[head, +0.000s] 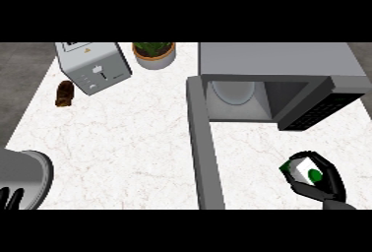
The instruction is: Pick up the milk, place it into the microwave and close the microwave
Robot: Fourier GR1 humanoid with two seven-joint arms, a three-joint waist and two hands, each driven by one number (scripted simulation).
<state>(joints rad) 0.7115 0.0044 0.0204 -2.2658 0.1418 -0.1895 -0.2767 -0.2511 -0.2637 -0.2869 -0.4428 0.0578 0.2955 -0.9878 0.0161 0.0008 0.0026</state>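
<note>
Right robot hand [323, 184] curled round milk [303, 170], near open microwave [280, 83]; door [203, 147] swung out over table [123, 142]. Left robot hand [11, 197] relaxed, lower-left edge.

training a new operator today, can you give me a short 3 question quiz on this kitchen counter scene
1. True or false: the microwave has its door swung open.
2. Multiple choice: where is the milk now? A) inside the microwave B) in the right hand, in front of the microwave C) beside the toaster
3. Short answer: what stands on the counter between the toaster and the microwave, at the far edge?

Key
1. True; the cavity is exposed.
2. B; the fingers curl round the carton, which is not yet inside.
3. A potted plant.
</note>
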